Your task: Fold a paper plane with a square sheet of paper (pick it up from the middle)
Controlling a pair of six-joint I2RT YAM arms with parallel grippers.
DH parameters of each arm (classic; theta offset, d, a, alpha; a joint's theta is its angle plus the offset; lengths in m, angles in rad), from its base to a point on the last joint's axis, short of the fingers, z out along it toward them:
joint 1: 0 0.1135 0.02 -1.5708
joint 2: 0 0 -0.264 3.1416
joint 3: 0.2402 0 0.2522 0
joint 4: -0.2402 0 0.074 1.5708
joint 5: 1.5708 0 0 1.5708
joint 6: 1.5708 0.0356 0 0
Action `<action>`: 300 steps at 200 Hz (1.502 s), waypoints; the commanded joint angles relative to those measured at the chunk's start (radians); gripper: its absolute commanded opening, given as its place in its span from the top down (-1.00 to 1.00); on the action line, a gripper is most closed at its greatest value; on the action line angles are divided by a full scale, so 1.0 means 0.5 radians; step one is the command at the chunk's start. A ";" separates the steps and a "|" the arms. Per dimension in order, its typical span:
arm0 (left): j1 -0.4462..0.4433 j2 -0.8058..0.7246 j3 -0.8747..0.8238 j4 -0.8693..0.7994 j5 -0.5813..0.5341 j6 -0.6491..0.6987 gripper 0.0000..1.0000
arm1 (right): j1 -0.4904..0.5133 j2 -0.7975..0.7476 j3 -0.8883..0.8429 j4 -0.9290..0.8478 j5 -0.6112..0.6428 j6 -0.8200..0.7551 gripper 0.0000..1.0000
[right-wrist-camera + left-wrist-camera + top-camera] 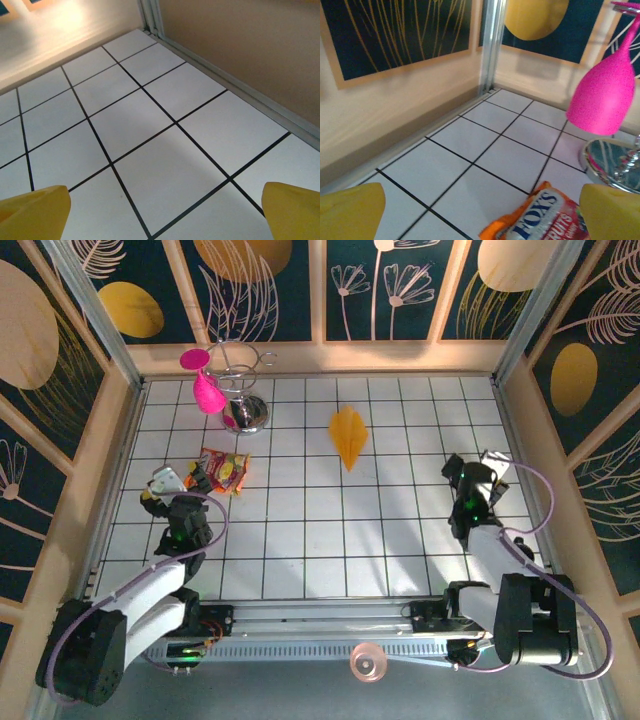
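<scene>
Top external: plane (348, 436) flat on tiles, well right of packet (224, 471), slightly farther back, apart from both grippers. Left gripper (175, 480) just left of packet, jaws spread. Right gripper (474, 464) far right of packet, jaws spread wide.

In your left wrist view the bottom edge cuts the snack packet (540, 222), so you can read part of its print and no more. The pink glass (602, 95) runs off the top and right, and the chrome base (615, 162) off the right. The left gripper (481, 215) and right gripper (162, 215) have their yellow fingertips (351, 210) clipped at the bottom corners. From above, the paper plane (348, 437) is too small for you to judge its creases.
</scene>
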 commanded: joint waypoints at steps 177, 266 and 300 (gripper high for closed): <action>0.563 1.109 0.059 1.277 1.260 0.244 -0.98 | -0.064 0.932 -0.245 1.806 -0.605 -0.446 -0.98; 0.562 1.111 0.017 1.360 1.305 0.281 -0.98 | -0.046 0.935 -0.222 1.780 -0.610 -0.475 -0.98; 0.562 1.115 -0.002 1.400 1.408 0.317 -0.98 | -0.048 0.938 -0.224 1.778 -0.609 -0.477 -0.98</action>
